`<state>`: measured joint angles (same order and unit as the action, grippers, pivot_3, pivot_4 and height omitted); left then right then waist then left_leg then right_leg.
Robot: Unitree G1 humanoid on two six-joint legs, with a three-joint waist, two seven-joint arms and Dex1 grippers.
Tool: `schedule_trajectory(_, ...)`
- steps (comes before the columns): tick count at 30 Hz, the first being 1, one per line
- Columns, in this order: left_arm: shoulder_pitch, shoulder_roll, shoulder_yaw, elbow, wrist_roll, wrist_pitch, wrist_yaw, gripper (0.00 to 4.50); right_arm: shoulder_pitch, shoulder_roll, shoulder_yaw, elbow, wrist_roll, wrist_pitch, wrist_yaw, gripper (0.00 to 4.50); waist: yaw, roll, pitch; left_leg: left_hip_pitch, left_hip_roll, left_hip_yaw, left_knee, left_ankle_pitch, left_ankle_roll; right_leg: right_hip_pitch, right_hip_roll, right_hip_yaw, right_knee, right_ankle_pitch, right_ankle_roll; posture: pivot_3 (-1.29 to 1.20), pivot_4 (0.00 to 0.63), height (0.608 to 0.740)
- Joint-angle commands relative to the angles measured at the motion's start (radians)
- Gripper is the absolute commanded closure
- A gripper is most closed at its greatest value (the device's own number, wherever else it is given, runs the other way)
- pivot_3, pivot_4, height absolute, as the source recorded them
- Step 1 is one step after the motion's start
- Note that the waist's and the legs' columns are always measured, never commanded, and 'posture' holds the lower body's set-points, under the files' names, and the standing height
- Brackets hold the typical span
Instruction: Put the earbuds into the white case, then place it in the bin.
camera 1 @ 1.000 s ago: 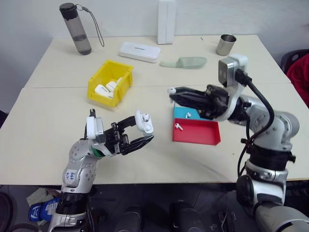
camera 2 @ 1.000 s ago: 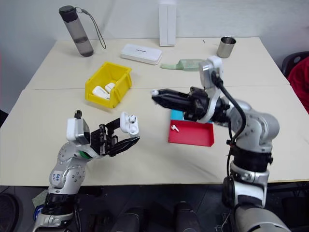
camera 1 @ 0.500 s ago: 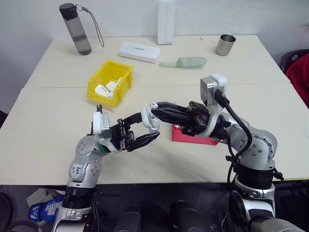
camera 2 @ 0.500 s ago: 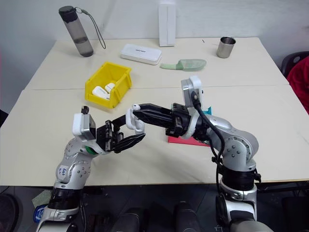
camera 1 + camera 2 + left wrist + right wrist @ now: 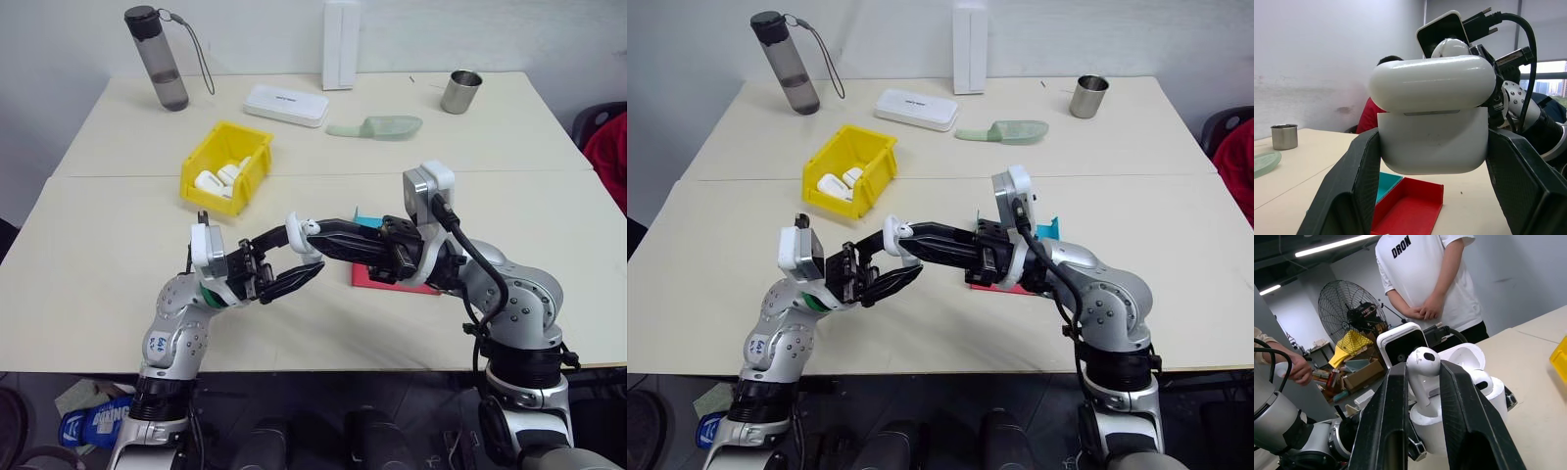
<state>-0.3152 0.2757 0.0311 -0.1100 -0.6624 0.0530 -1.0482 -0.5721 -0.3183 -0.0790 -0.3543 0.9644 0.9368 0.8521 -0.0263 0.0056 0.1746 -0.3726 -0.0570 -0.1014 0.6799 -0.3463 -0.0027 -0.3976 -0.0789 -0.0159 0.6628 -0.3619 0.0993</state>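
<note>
Your left gripper (image 5: 294, 257) has its jaws squeezed onto the white case (image 5: 1432, 122) and holds it up in the air, near the front edge of the surface. The lid is flipped open and the open top faces up. That makes it easy to drop a bud in from above.

Your right gripper (image 5: 1422, 382) has its jaws pinched on one earbud (image 5: 1422, 364). The round head sticks up and the stem points down toward an empty hole in the case. The other earbud (image 5: 1480, 378) looks like it already sits in its hole.

The two grippers meet over bare surface, so nothing is under them to bump. The red-and-blue tray (image 5: 392, 279) lies just behind your right arm, set back from the front edge.

The bin (image 5: 227, 168) sits farther back, toward the left side, well apart from the case. It already has some white things in it. I think the path from the case to the bin is open, with its low lip facing the front edge.
</note>
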Motion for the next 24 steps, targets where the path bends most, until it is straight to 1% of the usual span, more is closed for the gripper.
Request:
schedule_trajectory(1, -0.016, -0.008, 0.005, -0.036, -0.011, -0.007, 0.005, 1.74, -0.002, -0.007, 0.011, -0.015, 0.017, -0.023, -0.004, 3.94, 0.000, 0.000, 0.000, 0.000, 0.000, 0.000, 0.000, 0.000, 0.000, 0.000, 0.000, 0.000, 0.000, 0.000, 0.000, 0.00, 0.150, 0.740)
schedule_trajectory(11, -0.019, -0.014, 0.007, -0.045, -0.015, -0.008, 0.016, 1.74, 0.024, -0.036, 0.057, 0.001, -0.033, -0.069, 0.000, 3.94, 0.001, 0.000, 0.000, 0.000, 0.000, 0.000, 0.000, 0.000, 0.000, 0.000, 0.000, 0.000, 0.000, 0.000, 0.000, 0.00, 0.150, 0.740)
schedule_trajectory(15, -0.024, -0.016, 0.011, -0.045, -0.018, -0.008, 0.019, 1.74, 0.038, -0.058, 0.078, 0.007, -0.082, -0.115, 0.007, 3.94, 0.001, 0.000, 0.000, 0.000, 0.000, 0.000, 0.000, 0.000, 0.000, 0.000, 0.000, 0.000, 0.000, 0.000, 0.000, 0.00, 0.150, 0.740)
schedule_trajectory(19, -0.030, -0.017, 0.012, -0.046, -0.018, -0.007, 0.020, 1.74, 0.046, -0.061, 0.075, 0.018, -0.050, -0.083, -0.023, 3.94, 0.001, 0.000, 0.000, 0.000, 0.000, 0.000, 0.000, 0.000, 0.000, 0.000, 0.000, 0.000, 0.000, 0.000, 0.000, 0.00, 0.150, 0.740)
schedule_trajectory(20, -0.033, -0.018, 0.012, -0.045, -0.018, -0.006, 0.020, 1.74, 0.044, -0.070, 0.087, 0.017, -0.058, -0.093, -0.001, 3.65, 0.001, 0.000, 0.000, 0.000, 0.000, 0.000, 0.000, 0.000, 0.000, 0.000, 0.000, 0.000, -0.001, 0.000, 0.000, 0.00, 0.150, 0.740)
schedule_trajectory(21, -0.036, -0.018, 0.013, -0.044, -0.018, -0.006, 0.020, 1.74, 0.045, -0.061, 0.082, 0.019, -0.066, -0.113, -0.008, 3.29, 0.001, 0.000, 0.000, 0.000, 0.000, 0.000, 0.000, 0.000, 0.000, 0.000, 0.000, 0.000, -0.001, 0.000, 0.000, 0.00, 0.150, 0.740)
schedule_trajectory(24, -0.042, -0.015, 0.019, -0.041, -0.017, -0.005, 0.018, 1.74, 0.045, -0.082, 0.065, 0.003, -0.057, -0.125, -0.003, 2.32, 0.002, 0.000, 0.000, 0.000, 0.000, 0.000, 0.000, 0.000, 0.000, 0.000, 0.000, 0.000, -0.001, 0.000, 0.000, 0.00, 0.150, 0.740)
